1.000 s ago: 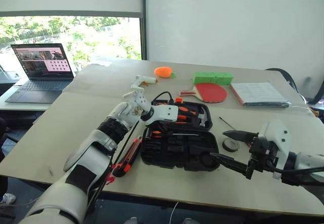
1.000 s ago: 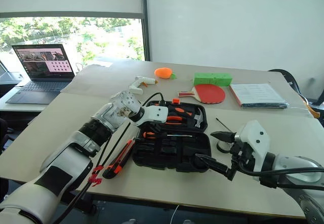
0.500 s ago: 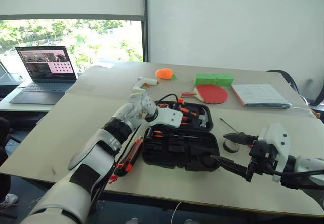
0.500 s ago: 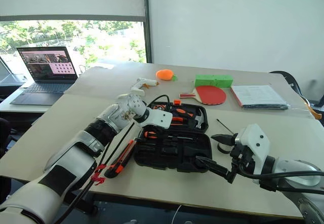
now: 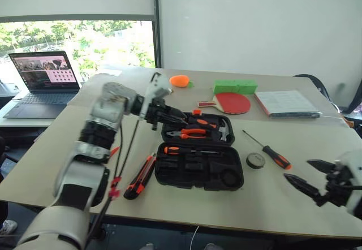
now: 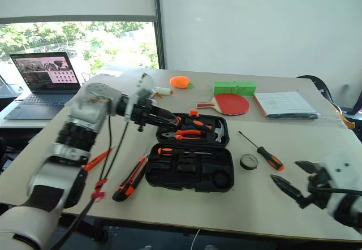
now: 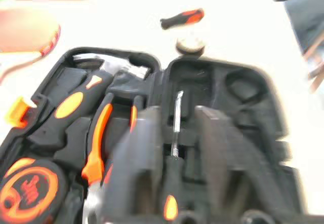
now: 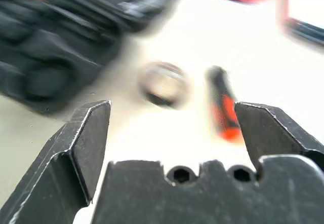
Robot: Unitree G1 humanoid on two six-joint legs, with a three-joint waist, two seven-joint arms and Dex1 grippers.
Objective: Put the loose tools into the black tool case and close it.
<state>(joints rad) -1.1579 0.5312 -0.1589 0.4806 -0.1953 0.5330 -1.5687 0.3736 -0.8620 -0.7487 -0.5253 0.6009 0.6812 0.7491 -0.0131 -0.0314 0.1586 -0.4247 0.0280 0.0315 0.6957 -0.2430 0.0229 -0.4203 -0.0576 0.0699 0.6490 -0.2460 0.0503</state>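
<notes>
Two pale smooth tabletops (image 5: 51, 148) butted together, white walls, window w/ greenery behind. 1 black moulded tool case (image 5: 199, 159) lying open mid-tabletop, orange-handled tools in recesses. Loose: 1 black/orange utility knife (image 5: 141, 176) just left of case, 1 screwdriver (image 5: 268, 151) & 1 round tape roll (image 5: 255, 160) to its right. Left tool (image 5: 172, 116) above case lid, part open, empty. Right tool (image 5: 310, 176) wide open, empty

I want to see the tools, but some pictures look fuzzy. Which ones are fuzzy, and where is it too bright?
Right wrist view: tape roll, screwdriver and black tool case are smeared; the fingers look sharp. Left wrist view: soft all over, table washed out white. Left eye view: sharp, but the window glares bright.
</notes>
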